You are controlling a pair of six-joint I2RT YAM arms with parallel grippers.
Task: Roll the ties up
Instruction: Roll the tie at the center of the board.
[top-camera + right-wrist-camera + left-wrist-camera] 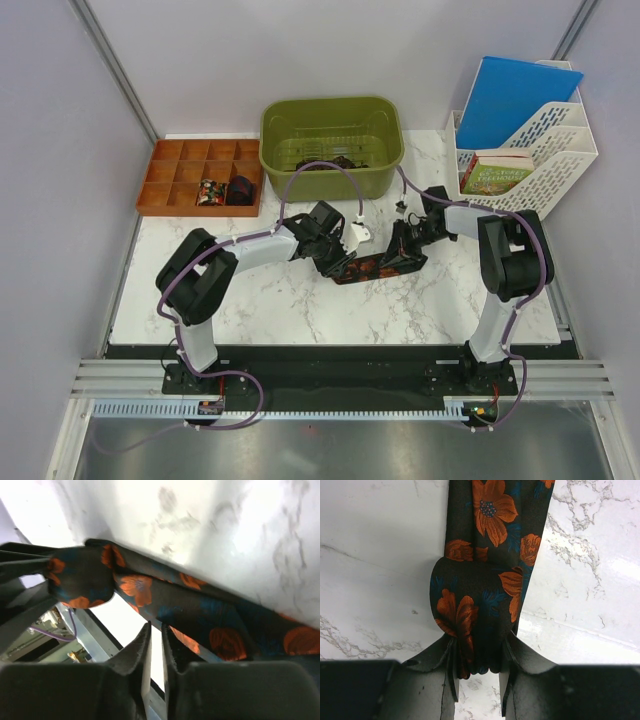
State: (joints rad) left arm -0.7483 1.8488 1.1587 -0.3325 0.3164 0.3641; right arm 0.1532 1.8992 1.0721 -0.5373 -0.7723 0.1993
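One tie (368,267), black with orange flowers, lies on the marble table (270,300) between both arms. Its near end is wound into a partial roll (470,600), and my left gripper (480,646) is shut on that roll from both sides. The unrolled length runs away from the roll over the marble. In the right wrist view the tie (200,615) crosses just beyond my right gripper (156,628), whose fingers stand a narrow slit apart with nothing between them. In the top view the right gripper (402,252) hovers over the tie's right part. Two rolled ties (212,191) sit in the orange tray.
An orange compartment tray (175,170) stands at the back left. A green bin (330,118) with more dark ties inside is at the back centre. A white file rack (530,150) holding a blue folder and a book stands at the back right.
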